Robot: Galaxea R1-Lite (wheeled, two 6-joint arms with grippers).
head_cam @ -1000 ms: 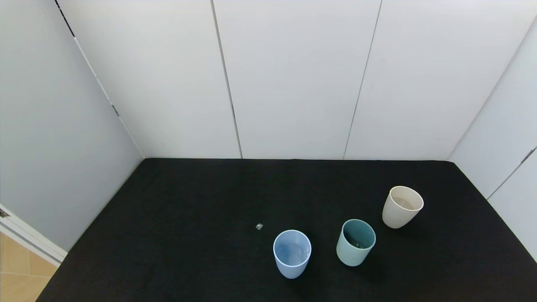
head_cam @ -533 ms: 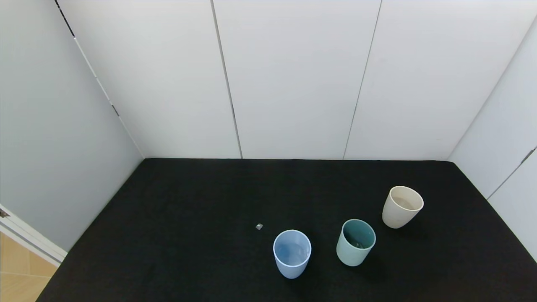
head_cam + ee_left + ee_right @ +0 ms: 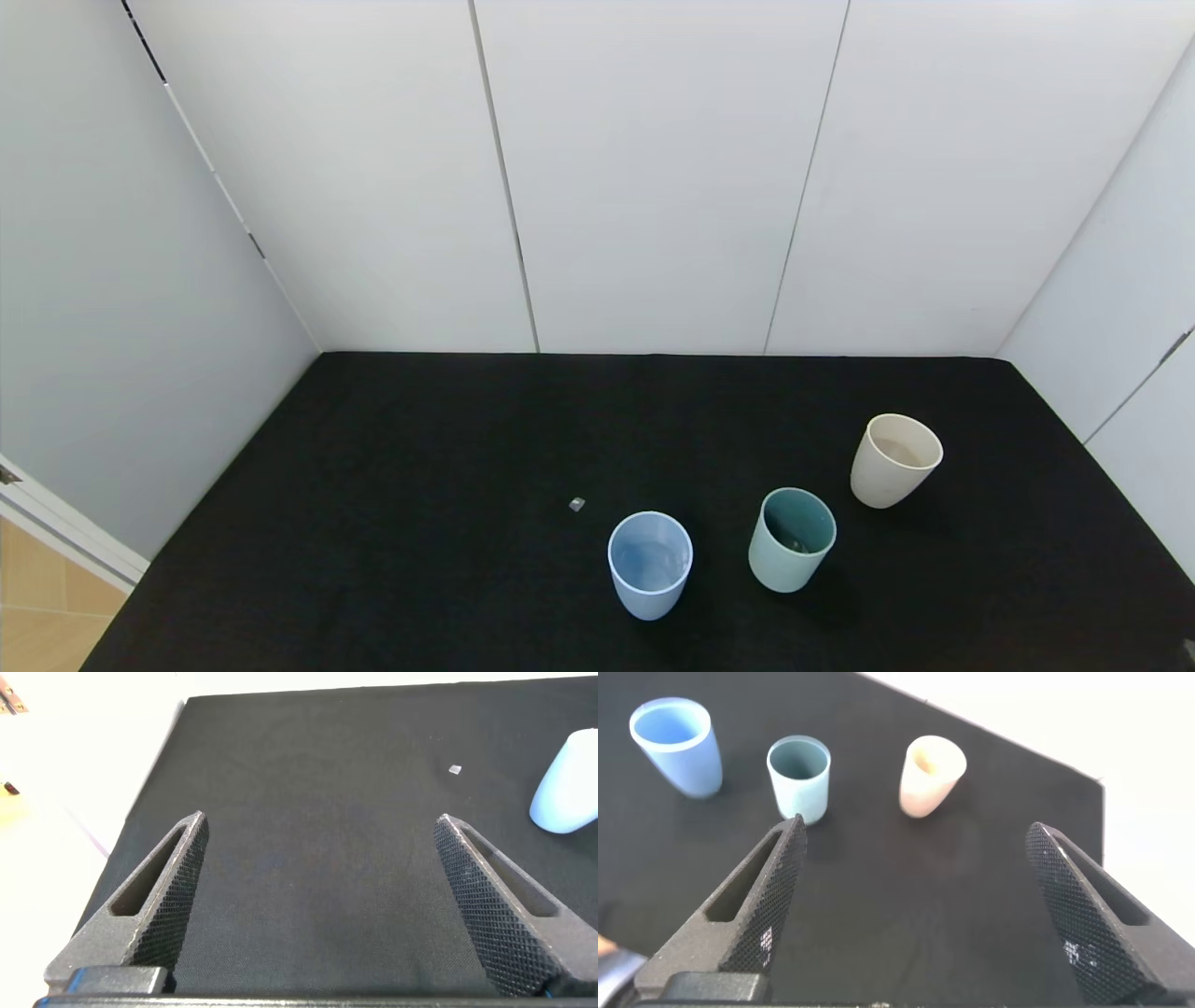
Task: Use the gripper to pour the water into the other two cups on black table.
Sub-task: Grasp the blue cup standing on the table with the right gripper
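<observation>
While both pincers (image 3: 318, 905) (image 3: 915, 910) gape, textured, three smooth tapered cups (image 3: 792, 539) dot matte black table (image 3: 420, 485).

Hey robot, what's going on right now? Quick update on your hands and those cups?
Left gripper open, empty, over bare table. Right gripper open, empty, short of the cups. Blue cup, teal cup, cream cup upright, untouched. Small speck near blue cup.

L gripper (image 3: 318, 905): 2 black wedge fingers, knurled pads, slotted sides | R gripper (image 3: 915, 905): same, black, diamond-textured
</observation>
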